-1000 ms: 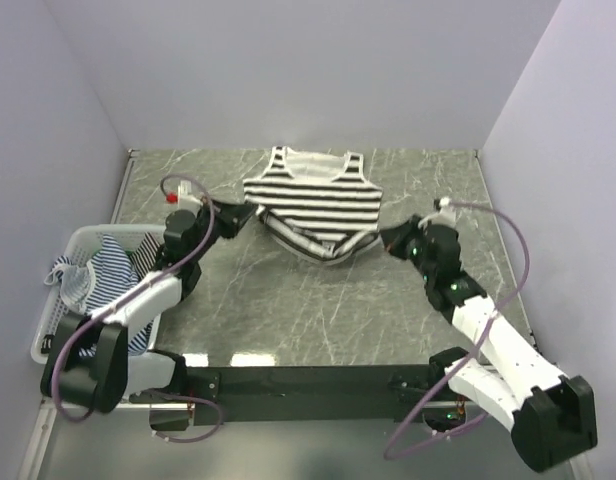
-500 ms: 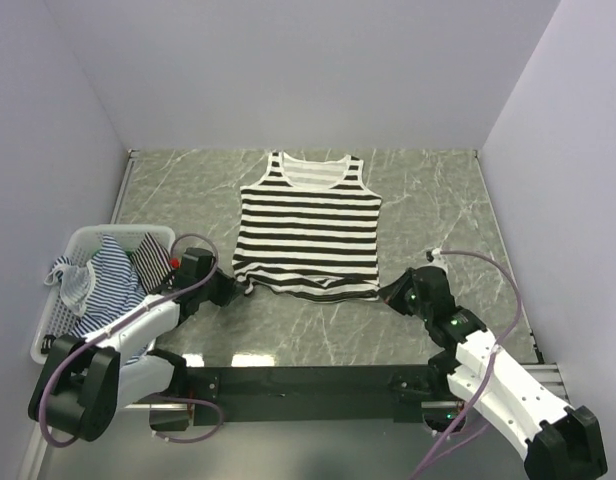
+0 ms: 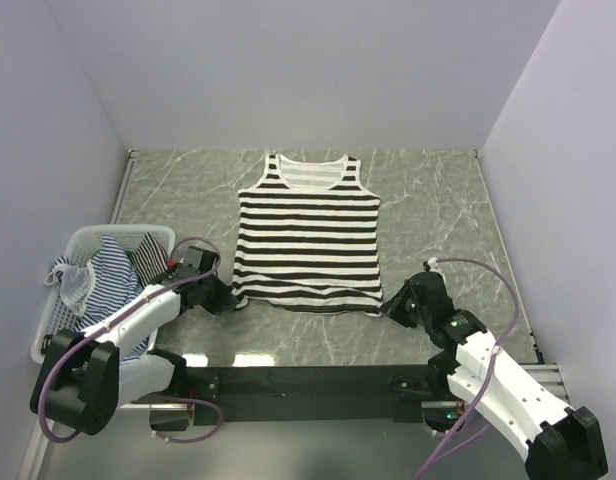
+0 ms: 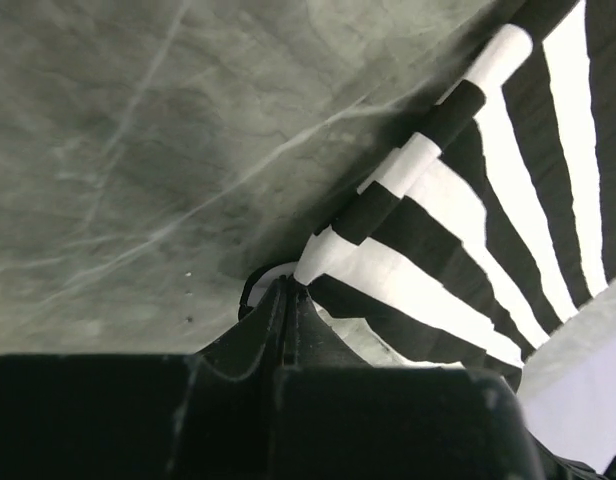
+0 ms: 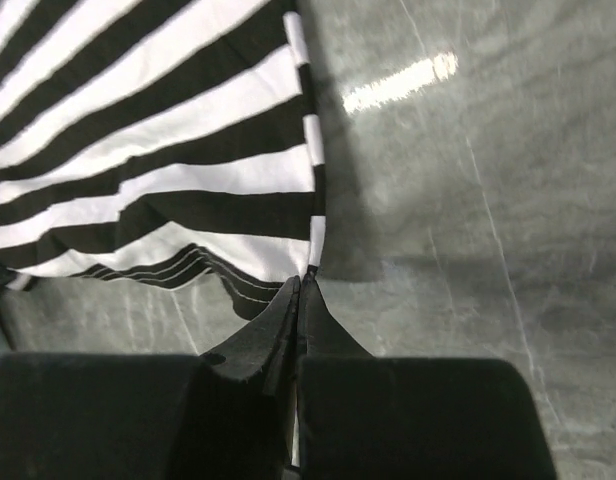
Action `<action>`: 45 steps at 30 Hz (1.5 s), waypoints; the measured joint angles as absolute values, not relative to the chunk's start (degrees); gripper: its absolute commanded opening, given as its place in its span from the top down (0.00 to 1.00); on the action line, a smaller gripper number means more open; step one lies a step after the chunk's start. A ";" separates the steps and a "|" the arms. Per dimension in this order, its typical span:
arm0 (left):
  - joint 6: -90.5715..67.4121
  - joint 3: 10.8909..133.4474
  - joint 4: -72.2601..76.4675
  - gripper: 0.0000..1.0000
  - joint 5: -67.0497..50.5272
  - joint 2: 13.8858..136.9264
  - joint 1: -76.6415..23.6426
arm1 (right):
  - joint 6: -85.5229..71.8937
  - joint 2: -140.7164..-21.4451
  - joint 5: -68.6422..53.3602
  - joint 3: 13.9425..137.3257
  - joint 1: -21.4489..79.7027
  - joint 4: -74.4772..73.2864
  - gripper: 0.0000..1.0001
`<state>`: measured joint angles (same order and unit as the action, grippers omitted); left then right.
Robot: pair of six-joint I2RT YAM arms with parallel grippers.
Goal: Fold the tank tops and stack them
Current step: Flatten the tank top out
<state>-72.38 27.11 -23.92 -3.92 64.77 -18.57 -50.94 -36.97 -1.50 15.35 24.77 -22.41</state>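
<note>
Tank top [image 3: 308, 240] flatter, hem corners partly hidden

White mesh basket [image 3: 118, 231] sits at the table's [image 3: 428, 200] left edge (grey-green marble top).

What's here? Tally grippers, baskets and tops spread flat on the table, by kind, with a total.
Grippers: 2, left gripper, right gripper
White basket: 1
Black-and-white tank top spread flat: 1
Total: 4
Striped cloth heaped in the basket: uncountable, left out.
</note>
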 measured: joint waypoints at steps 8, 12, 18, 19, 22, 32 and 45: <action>-67.92 31.83 -30.33 0.99 -2.15 67.79 -15.94 | -49.58 -42.13 -3.51 16.10 24.67 -24.93 1.00; -65.12 33.28 -32.47 0.99 -2.85 69.76 -14.17 | -47.94 -43.07 -5.56 17.04 22.26 -26.57 1.00; -62.33 35.38 -35.38 0.99 -4.93 71.42 -12.86 | -45.41 -43.46 -8.58 18.02 19.25 -28.27 1.00; -62.00 35.68 -35.68 0.99 -5.23 71.70 -12.75 | -45.25 -43.92 -9.06 18.02 19.22 -28.32 1.00; -60.97 36.58 -36.84 0.96 -6.46 72.77 -12.47 | -45.01 -44.86 -9.96 18.02 19.22 -28.49 1.00; -57.52 39.88 -41.93 0.87 -11.38 73.36 -10.24 | -43.59 -46.13 -11.38 19.35 18.46 -29.78 1.00; -54.68 43.38 -45.78 0.81 -12.38 74.87 -8.62 | -40.66 -49.80 -13.02 24.64 15.38 -31.86 1.00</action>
<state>-54.68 43.38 -45.78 -12.38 74.87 -8.62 -40.66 -49.80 -13.02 24.64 15.38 -31.86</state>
